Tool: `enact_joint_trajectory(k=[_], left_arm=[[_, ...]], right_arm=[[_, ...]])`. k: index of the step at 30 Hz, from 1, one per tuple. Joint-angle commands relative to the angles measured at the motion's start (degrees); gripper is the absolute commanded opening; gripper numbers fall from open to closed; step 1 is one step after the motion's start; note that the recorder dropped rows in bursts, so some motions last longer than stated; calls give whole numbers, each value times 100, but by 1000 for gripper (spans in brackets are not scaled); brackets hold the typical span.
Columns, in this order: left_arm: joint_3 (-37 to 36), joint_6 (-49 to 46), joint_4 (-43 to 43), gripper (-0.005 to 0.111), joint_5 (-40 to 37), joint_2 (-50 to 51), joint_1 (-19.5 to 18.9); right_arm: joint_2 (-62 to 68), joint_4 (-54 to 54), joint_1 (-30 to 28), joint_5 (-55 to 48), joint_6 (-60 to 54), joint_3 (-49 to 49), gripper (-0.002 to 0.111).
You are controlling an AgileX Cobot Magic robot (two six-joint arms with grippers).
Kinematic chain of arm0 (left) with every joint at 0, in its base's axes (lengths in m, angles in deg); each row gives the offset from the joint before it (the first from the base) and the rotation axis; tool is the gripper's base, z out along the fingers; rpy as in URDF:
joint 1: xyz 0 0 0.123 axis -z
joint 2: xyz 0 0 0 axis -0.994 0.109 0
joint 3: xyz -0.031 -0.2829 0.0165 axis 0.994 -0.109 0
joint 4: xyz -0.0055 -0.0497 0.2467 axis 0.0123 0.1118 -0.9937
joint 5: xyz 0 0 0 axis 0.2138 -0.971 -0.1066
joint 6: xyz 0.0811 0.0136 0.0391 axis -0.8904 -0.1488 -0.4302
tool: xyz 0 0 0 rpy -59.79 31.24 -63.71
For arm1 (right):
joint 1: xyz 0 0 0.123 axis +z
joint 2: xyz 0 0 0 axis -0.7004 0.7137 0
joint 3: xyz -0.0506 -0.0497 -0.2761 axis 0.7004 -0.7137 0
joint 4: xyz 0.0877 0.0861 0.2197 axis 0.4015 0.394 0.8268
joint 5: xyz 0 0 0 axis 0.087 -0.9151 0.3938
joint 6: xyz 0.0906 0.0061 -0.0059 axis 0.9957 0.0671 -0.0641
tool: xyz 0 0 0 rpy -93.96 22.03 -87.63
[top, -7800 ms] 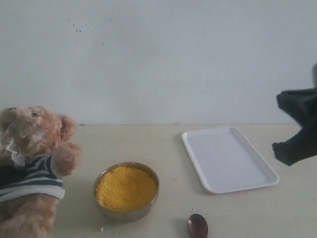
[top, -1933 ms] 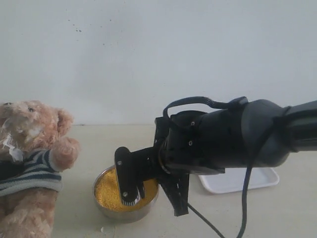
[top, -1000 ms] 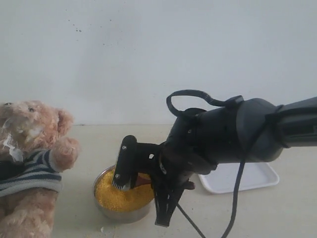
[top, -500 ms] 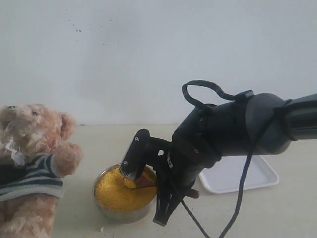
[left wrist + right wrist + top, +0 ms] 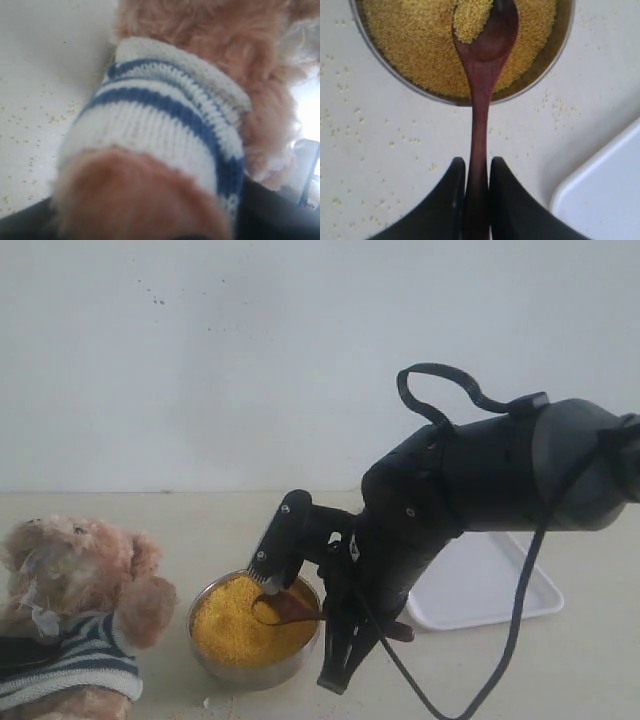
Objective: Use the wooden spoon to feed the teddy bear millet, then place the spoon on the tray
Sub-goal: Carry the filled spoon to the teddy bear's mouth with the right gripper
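The teddy bear (image 5: 75, 585) sits low at the left in its striped shirt (image 5: 165, 115). My left gripper (image 5: 155, 225) is shut on its body, with dark fingers (image 5: 280, 217) showing on either side of the plush. A steel bowl (image 5: 250, 672) beside the bear is heaped with millet (image 5: 235, 625). My right gripper (image 5: 477, 167) is shut on the handle of the wooden spoon (image 5: 481, 75). The spoon's bowl hangs over the millet and carries a small load of grains (image 5: 470, 20). The white tray (image 5: 490, 585) lies behind the right arm, partly hidden.
Loose millet grains (image 5: 555, 107) are scattered on the pale tabletop (image 5: 560, 670) around the bowl. A corner of the tray (image 5: 605, 200) lies close to the right gripper. A plain white wall stands behind the table.
The bear has dropped lower and shifted right toward the bowl. The right arm has come down and moved left to the bowl, holding the spoon over the millet with grains in it.
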Motion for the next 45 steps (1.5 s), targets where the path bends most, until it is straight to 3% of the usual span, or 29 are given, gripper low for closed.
enact_joint_trajectory(k=[1, 9, 17, 27, 31, 45], left_arm=[[-35, 253, 49, 4, 99, -6, -6], [-35, 184, 35, 4, 421, -6, 72], [-24, 184, -35, 4, 802, -6, 585], [-24, 184, 179, 4, 830, -2, 594], [-24, 142, 120, 4, 712, -2, 594], [-24, 105, 76, 4, 713, -2, 594]], right_arm=[[-269, 17, -77, 347, 95, 24, 0], [-656, 8, -59, 354, -55, 24, 0], [-783, 1043, 0, -76, -694, 530, 0], [-738, 1248, 725, -249, -755, 1073, 0], [-593, 1701, 776, -204, -741, 1073, 0], [24, 1466, 1355, 370, -955, 1084, 0]])
